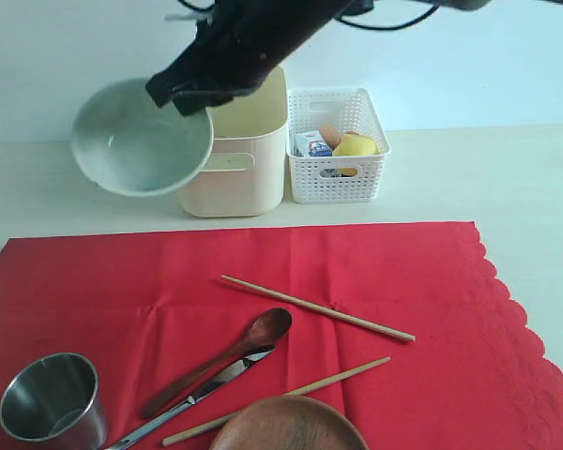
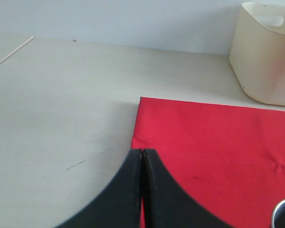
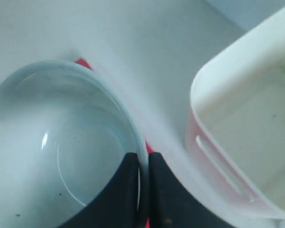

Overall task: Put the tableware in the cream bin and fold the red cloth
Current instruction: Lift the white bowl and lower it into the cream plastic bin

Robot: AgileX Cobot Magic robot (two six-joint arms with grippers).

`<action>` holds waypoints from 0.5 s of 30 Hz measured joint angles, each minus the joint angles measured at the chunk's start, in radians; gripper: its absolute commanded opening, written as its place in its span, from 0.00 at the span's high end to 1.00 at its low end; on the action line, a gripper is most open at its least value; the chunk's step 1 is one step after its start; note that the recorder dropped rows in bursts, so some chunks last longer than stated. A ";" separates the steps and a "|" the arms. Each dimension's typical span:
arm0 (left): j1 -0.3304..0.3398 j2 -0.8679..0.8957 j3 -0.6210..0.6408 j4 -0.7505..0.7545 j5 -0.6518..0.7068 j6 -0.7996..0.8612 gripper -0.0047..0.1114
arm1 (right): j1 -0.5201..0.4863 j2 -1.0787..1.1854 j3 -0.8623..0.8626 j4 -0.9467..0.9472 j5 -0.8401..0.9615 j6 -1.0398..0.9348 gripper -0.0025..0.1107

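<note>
Nearest, lying on the red cloth: round brown plate, stiff and flat, probably best taken by the rim; steel cup upright, light, hard, likely slippery, to be pinched over its wall; metal knife and brown wooden spoon close together, thin and rigid, to be nipped across the handle; two chopsticks lying apart, slender, apt to roll away from a loose grip. Cloth itself soft and limp, to be lifted at a corner once cleared. Over the cloth's edge near one corner, left pincer closed on nothing. Farther back, white bowl aloft and tilted, just beside the cream bin, not yet inside; right pincer clamped on its rim, one finger inside, one outside; hard, smooth, probably breakable, so lower gently rather than drop. Bin upright on the bench.
</note>
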 measured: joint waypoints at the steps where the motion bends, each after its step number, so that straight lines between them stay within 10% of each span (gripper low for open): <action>1: 0.000 0.000 0.000 0.000 0.000 0.000 0.95 | -0.002 -0.002 -0.020 -0.011 -0.005 0.000 0.98; 15: 0.000 0.000 0.000 0.000 0.000 0.000 0.95 | -0.051 -0.002 -0.102 -0.102 -0.095 -0.070 0.98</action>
